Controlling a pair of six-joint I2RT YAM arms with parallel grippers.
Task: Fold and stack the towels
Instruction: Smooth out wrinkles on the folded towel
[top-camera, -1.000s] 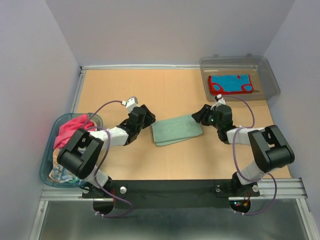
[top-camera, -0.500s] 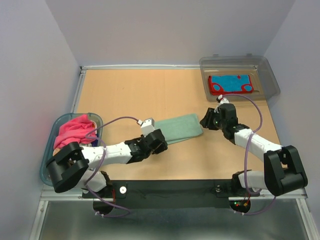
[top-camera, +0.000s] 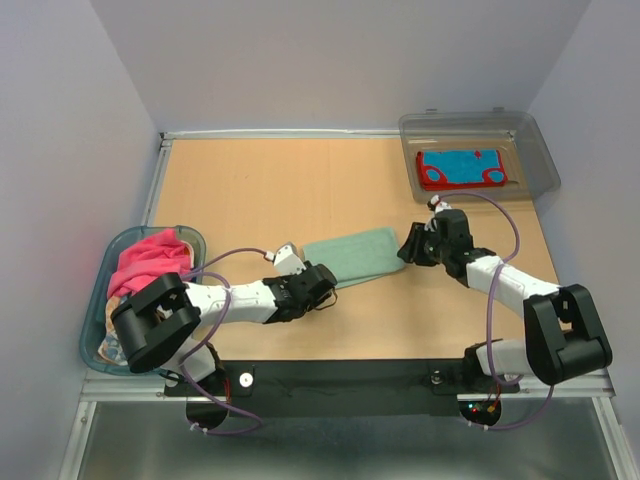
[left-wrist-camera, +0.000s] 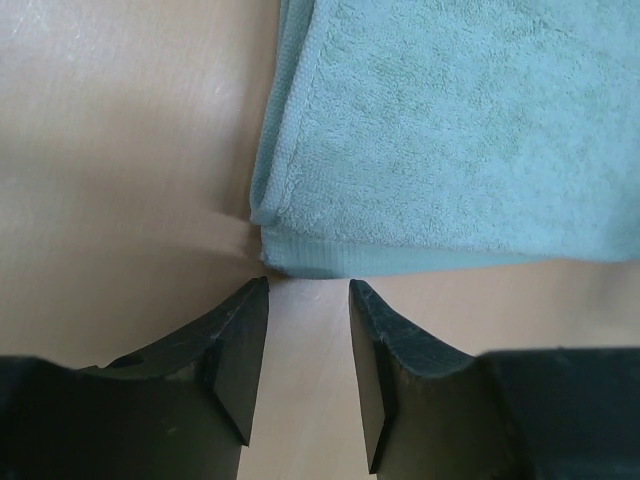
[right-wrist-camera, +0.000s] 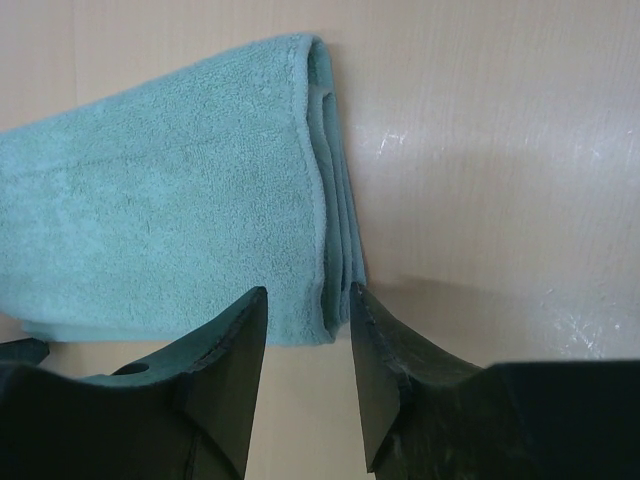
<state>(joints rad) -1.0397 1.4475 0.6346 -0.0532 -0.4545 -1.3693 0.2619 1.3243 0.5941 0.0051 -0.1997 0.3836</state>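
Note:
A folded teal towel lies flat mid-table. It also shows in the left wrist view and the right wrist view. My left gripper is open and empty, its tips just short of the towel's near-left corner. My right gripper is open and empty, its tips on either side of the towel's layered right edge at the near corner. A blue and red towel lies flat in the clear grey bin. A magenta pink towel is heaped in the tub.
The blue-rimmed tub stands at the table's left edge and holds more cloth under the pink towel. The grey bin is at the back right corner. A raised rail runs along the table's back and left edges.
My left gripper swung from the towel's left side round to its near-left corner. My right gripper shifted slightly and sits at the towel's right edge. The towel has stayed in place.

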